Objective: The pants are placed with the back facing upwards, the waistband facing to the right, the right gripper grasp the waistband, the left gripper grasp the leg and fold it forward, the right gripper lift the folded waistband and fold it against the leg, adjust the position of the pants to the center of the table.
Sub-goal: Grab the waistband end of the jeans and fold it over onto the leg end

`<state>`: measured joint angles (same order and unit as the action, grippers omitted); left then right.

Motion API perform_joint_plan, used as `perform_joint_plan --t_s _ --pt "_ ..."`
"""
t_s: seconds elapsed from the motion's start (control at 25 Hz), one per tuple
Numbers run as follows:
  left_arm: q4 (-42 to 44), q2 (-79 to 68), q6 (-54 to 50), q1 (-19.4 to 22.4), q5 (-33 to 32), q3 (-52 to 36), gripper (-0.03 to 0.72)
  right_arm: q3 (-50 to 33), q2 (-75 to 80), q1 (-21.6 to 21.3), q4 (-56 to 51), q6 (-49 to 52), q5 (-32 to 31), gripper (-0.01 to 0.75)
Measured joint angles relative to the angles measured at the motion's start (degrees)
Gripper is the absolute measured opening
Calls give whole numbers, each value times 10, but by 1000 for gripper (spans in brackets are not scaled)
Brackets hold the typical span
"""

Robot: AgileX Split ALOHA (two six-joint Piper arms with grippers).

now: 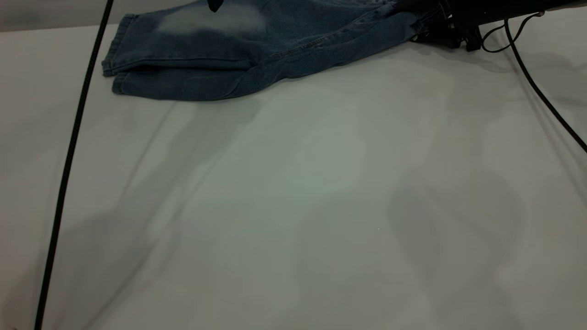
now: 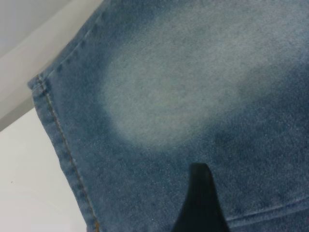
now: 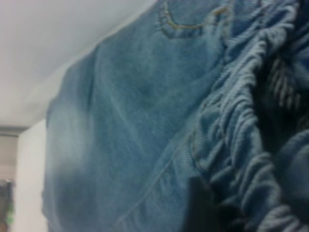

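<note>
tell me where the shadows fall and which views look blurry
Exterior view: sharp, with soft grey shadows spread over the table below the pants. Left wrist view: fairly crisp denim weave and a pale bleached patch. Right wrist view: soft, the waistband gathers smeared.

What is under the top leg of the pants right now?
Under the top leg of the pants lies the other leg, its hem edge showing beneath, on the table. The printed side and any fabric between the layers are covered.
</note>
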<state>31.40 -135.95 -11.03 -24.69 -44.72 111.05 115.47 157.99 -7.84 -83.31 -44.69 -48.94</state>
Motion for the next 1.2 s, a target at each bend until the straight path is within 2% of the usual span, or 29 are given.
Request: perform_joint_plan --t_s 0.16,0.2,0.24,0.44,0.64,1.04,1.2 --pt "0 0 0 0 2 0 495 0 0 0 3 -22 -4 143" --pt "0 0 0 0 2 0 495 0 0 0 2 -29 -7 93" --pt "0 0 0 0 2 0 495 0 0 0 2 -36 -9 74" --pt "-8 0 -1 0 3 0 495 -1 -16 -1 33 -39 -19 73" --pt "-57 0 -1 0 4 0 495 -2 -59 -1 91 -37 -25 73" --pt "-149 -9 0 0 66 3 495 -3 -124 20 195 9 -59 73" --pt "-156 -43 0 0 44 36 495 -3 -145 34 210 14 -66 73"
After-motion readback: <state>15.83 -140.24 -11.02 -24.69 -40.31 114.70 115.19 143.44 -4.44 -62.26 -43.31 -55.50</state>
